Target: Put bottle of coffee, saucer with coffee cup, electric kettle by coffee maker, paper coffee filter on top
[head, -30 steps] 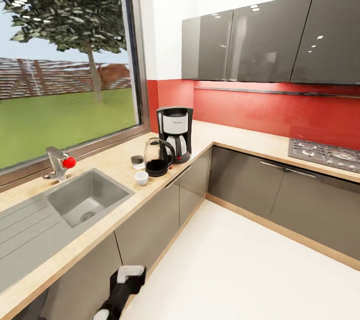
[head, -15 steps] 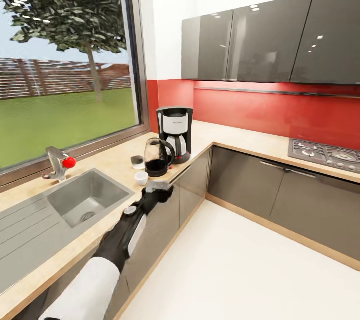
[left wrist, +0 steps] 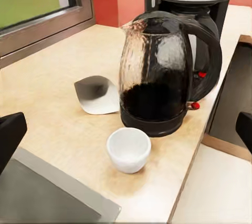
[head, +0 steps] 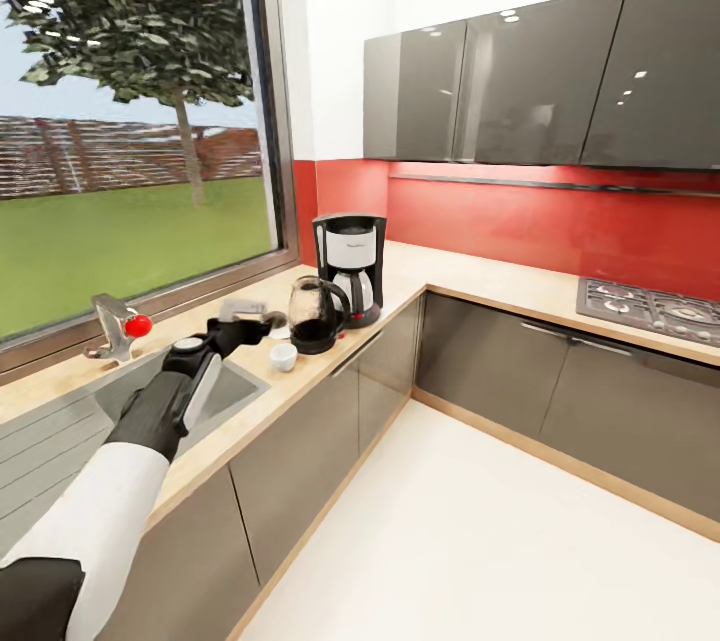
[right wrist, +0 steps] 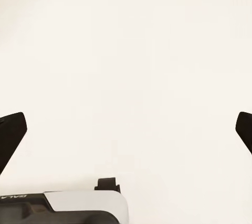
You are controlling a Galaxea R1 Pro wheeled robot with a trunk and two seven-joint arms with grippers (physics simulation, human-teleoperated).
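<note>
While dark-filled, electric kettle [left wrist: 160, 80] stands upright.

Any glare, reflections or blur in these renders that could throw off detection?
Head view: bright spot reflections on the glossy upper cabinets; the tree outside looks blocky; the left hand is small and soft-edged. Left wrist view: the kettle glass carries mottled highlights, and the cup casts a faint shadow on the countertop. Right wrist view: flat, featureless pale floor, no texture.
</note>
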